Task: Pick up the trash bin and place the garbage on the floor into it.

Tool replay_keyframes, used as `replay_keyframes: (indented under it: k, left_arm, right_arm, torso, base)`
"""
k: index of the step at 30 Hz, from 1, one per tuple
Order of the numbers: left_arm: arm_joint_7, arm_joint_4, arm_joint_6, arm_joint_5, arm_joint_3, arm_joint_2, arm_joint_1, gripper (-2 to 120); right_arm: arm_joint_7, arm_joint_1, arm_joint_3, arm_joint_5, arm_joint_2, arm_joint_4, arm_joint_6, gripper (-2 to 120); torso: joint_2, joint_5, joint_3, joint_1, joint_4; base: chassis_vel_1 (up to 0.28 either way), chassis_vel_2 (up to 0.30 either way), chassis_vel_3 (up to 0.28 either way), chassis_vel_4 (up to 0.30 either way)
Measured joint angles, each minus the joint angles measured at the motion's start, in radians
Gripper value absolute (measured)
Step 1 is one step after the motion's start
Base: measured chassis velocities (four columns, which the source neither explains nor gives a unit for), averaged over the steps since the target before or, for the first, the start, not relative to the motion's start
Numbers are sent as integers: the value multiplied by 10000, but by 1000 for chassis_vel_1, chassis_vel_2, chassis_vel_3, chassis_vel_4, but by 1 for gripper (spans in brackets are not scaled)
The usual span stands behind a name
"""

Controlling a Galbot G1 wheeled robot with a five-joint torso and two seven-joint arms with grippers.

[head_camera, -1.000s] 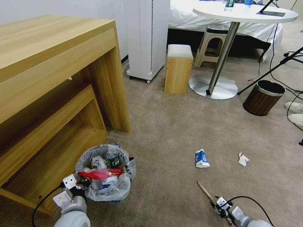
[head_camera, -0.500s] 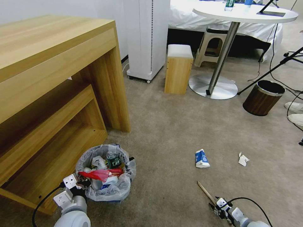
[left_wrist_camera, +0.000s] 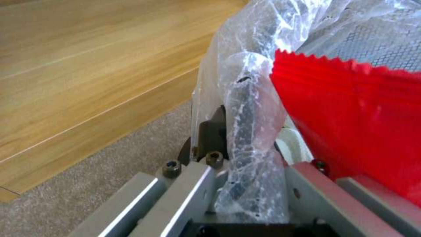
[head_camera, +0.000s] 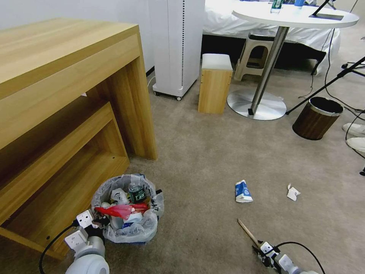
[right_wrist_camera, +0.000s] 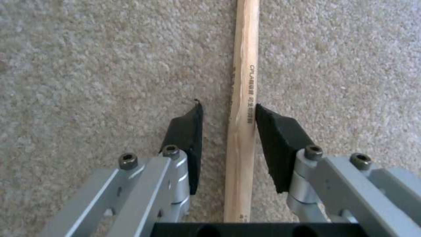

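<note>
The right claw (right_wrist_camera: pixel 228 126) is partly spread, its black pads straddling the wooden stick (right_wrist_camera: pixel 242 98) lying on the floor (head_camera: pixel 213 152); one pad (right_wrist_camera: pixel 276 144) touches the stick's side, the other stands just apart. In the head view this claw (head_camera: pixel 261 249) sits at five o'clock, low over the carpet. The left claw (left_wrist_camera: pixel 245 154) is clamped on the bagged rim of the trash bin (head_camera: pixel 127 207), at seven o'clock beside the wooden table (head_camera: pixel 68 76). The bin holds a red wrapper (head_camera: pixel 119 210), a green-label bottle (head_camera: pixel 135 192) and white scraps. A blue-white carton (head_camera: pixel 242 191) and a crumpled tissue (head_camera: pixel 292 193) lie near four o'clock.
</note>
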Motion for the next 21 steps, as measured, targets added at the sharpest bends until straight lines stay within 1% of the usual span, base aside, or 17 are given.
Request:
replay_keyframes:
  k: [9,10,11,14,15,17,21]
  left_arm:
    - [-5,-38,-7,-2,-3,16,22,1]
    - [-6,-46,-10,-3,-3,17,33,1]
    - [-6,-46,-10,-3,-3,17,33,1]
    - [-9,-77,-21,-1,3,15,40,1]
    - [-9,-77,-21,-1,3,15,40,1]
    - [-9,-91,-37,6,2,10,53,1]
    - [-9,-124,-70,23,1,1,111,1]
  right_arm:
    - [-17,-284,214,-110,-46,53,36,28]
    - [-39,-350,249,-132,-82,75,37,25]
    - [-39,-350,249,-132,-82,75,37,25]
    - [-57,-483,343,-183,-126,67,53,10]
    - [-57,-483,343,-183,-126,67,53,10]
    - [-45,-511,363,-209,-128,75,58,0]
    - [-11,-516,365,-262,-93,64,103,0]
  torso:
    - [0,4,0,0,2]
    - [0,4,0,0,1]
    - [0,4,0,0,1]
    - [0,5,1,0,-2]
    - [0,5,1,0,-2]
    - [0,3,1,0,-2]
    - [-1,2,1,0,-2]
  base:
    - [0,0,0,0]
    - [0,0,0,0]
    - [0,0,0,0]
    - [0,0,0,0]
    - [0,0,0,0]
    - [0,0,0,0]
    - [0,0,0,0]
